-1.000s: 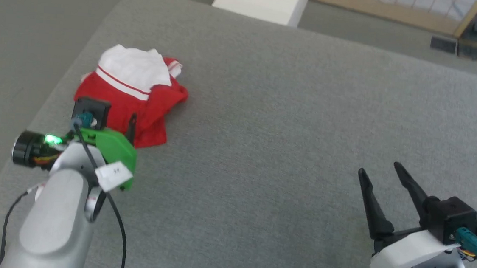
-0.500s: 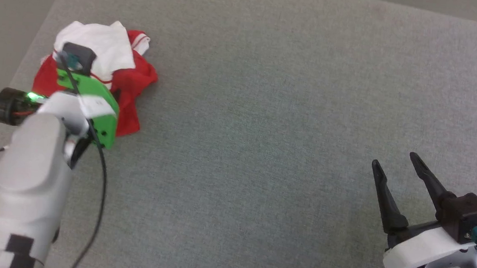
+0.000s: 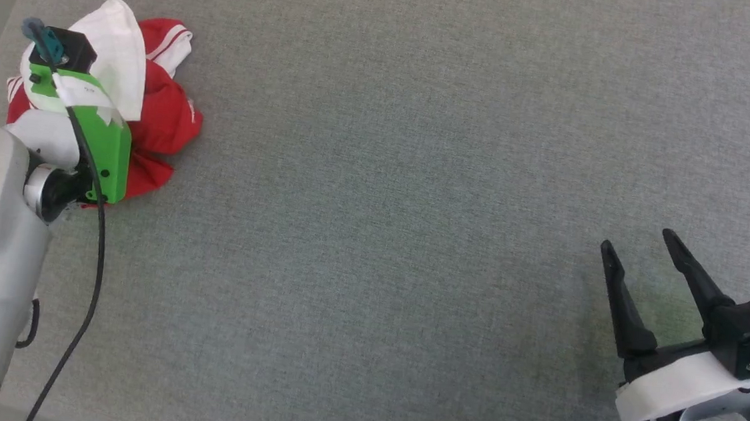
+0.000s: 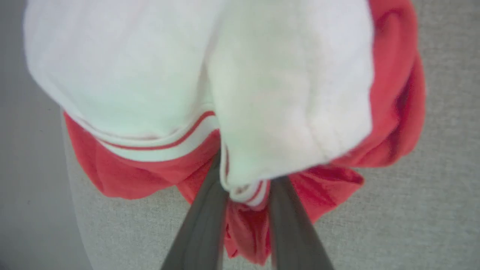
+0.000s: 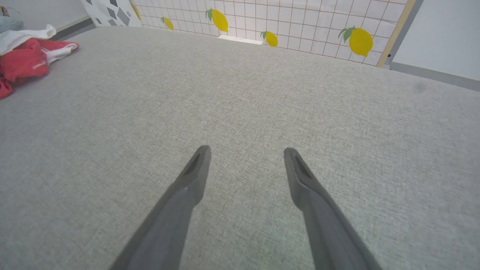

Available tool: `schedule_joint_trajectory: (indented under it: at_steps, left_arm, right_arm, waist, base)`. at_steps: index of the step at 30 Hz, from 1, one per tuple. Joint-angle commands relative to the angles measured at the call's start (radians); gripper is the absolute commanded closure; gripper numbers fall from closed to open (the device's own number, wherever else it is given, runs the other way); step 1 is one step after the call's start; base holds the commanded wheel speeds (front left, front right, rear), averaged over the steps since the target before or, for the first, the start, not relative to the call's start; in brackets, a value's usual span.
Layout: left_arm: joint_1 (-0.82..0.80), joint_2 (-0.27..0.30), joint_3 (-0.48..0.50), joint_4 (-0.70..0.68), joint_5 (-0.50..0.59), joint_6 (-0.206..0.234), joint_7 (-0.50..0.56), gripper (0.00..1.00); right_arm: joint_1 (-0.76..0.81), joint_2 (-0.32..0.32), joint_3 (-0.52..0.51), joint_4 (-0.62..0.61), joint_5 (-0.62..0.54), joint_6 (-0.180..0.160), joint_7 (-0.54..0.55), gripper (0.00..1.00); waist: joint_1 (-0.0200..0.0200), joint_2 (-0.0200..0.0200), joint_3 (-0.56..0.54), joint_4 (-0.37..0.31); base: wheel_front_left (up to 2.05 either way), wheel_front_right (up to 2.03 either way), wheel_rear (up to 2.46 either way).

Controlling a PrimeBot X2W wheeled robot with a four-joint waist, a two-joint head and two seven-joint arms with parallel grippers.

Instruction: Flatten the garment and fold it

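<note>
Red, white-sleeved soft T-shirt (image 3: 168, 120) is now pinched by the closing left gripper (image 4: 247, 187); right gripper (image 3: 637, 240) stands wide; unfolding can start.

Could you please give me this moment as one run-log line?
left gripper: shut on shirt | right gripper: open, away from shirt | shirt: bunched, not yet flattened
</note>
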Motion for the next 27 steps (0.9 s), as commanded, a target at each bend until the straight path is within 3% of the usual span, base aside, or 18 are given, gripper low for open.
schedule_joint_trajectory:
  at_steps: [1,12,19,27]
  left_arm:
    - [0.025,0.007,-0.016,-0.002,-0.013,0.000,-0.012,1.00]
    - [0.039,0.049,-0.001,-0.067,-0.001,0.002,-0.225,1.00]
    - [0.018,0.031,0.003,-0.184,-0.048,0.000,-0.351,1.00]
    - [-0.003,-0.024,-0.001,-0.357,-0.124,0.001,-0.392,1.00]
  right_arm:
    - [-0.022,0.004,-0.005,0.005,-0.004,-0.001,-0.008,0.00]
    - [-0.019,0.022,-0.010,0.085,0.020,-0.001,-0.028,0.00]
    - [0.005,0.036,-0.011,0.139,0.035,-0.001,-0.035,0.00]
    - [0.014,0.053,-0.008,0.174,0.040,-0.001,-0.047,0.00]
  waist:
    - [-0.0001,0.0000,-0.015,0.000]
    - [-0.0001,0.0000,-0.182,0.010]
    - [-0.0001,0.0000,-0.318,0.004]
    - [-0.0001,0.0000,-0.403,-0.046]
  base:
    - [0.00,0.00,0.00]
    - [0.00,0.00,0.00]
    - [0.00,0.00,0.00]
    - [0.00,0.00,0.00]
